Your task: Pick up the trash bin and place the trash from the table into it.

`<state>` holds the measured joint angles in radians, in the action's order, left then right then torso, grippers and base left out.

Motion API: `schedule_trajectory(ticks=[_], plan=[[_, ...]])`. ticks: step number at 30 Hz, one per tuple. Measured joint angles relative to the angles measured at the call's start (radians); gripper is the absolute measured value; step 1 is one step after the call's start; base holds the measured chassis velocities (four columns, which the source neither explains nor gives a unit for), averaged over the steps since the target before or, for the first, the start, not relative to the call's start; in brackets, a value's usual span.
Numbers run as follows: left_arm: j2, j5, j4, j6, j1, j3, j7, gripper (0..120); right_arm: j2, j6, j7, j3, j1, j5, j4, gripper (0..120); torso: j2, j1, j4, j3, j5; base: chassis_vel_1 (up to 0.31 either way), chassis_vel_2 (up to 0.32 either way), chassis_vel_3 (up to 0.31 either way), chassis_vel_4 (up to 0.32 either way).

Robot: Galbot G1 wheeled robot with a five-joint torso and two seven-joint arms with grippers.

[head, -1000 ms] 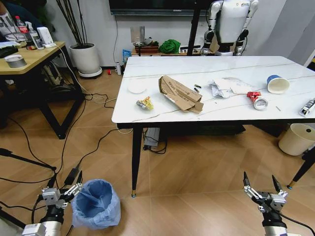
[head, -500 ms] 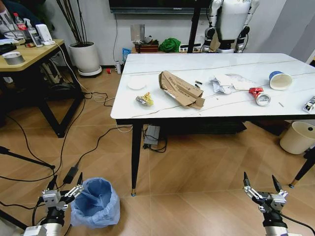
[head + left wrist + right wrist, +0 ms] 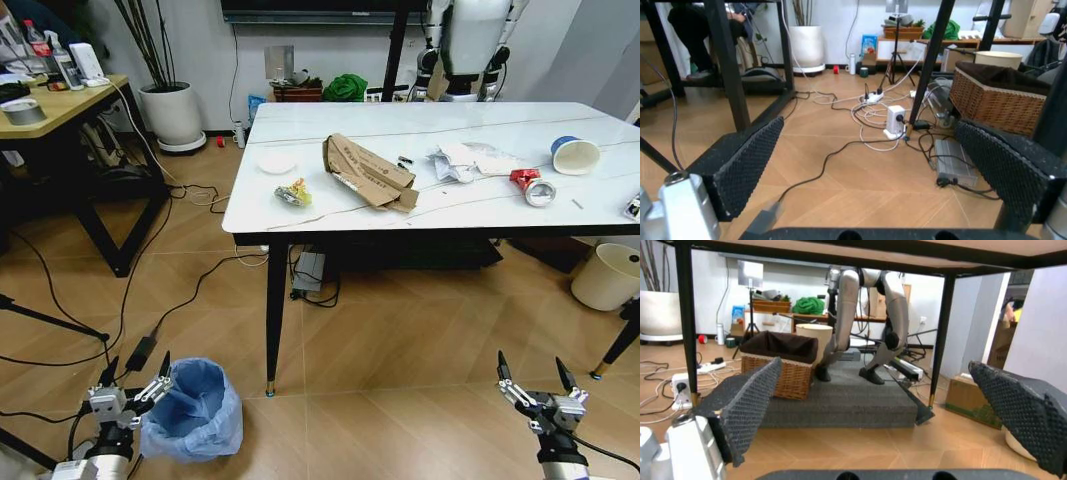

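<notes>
While the litter waits up on the tabletop [image 3: 450, 205], what matters to us first is the trash bin [image 3: 196, 408], which stands on the floor at our lower left, lined with its crinkled blue bag and mouth facing up. Our left gripper [image 3: 130, 385] hangs just beside the bin's rim, on its outer side, jaws spread wide and grasping nothing; the nearer finger almost meets the bag's edge, though we cannot tell whether it touches. Our right gripper [image 3: 538, 385] hovers low over bare floor, well apart from the bin, its jaws equally released and empty. So we judge the left arm the natural one for the pick-up: the bin lies to the inside of its jaws, toward our middle, and a short sideways reach should bring the rim between them.

Above, the flattened cardboard [image 3: 367, 174] lies with its long axis running diagonally across the tabletop, with the yellow wrapper [image 3: 293, 194], crumpled papers [image 3: 462, 161] and paper cup [image 3: 575, 156] scattered along it.
</notes>
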<state>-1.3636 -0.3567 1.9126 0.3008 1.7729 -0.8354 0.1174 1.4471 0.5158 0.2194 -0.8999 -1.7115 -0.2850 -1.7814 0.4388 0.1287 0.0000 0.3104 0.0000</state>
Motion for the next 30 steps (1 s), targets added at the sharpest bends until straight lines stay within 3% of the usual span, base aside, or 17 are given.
schedule_trajectory(ticks=[30], plan=[[-0.003, 0.006, 0.001, 0.006, 0.002, 0.008, 0.006, 100, 0.011, 0.002, 0.002, 0.000, -0.010, 0.000, -0.016, 100, -0.126, -0.041, 0.0000, -0.084, 0.0000, 0.000, 0.000, 0.000, 0.000]])
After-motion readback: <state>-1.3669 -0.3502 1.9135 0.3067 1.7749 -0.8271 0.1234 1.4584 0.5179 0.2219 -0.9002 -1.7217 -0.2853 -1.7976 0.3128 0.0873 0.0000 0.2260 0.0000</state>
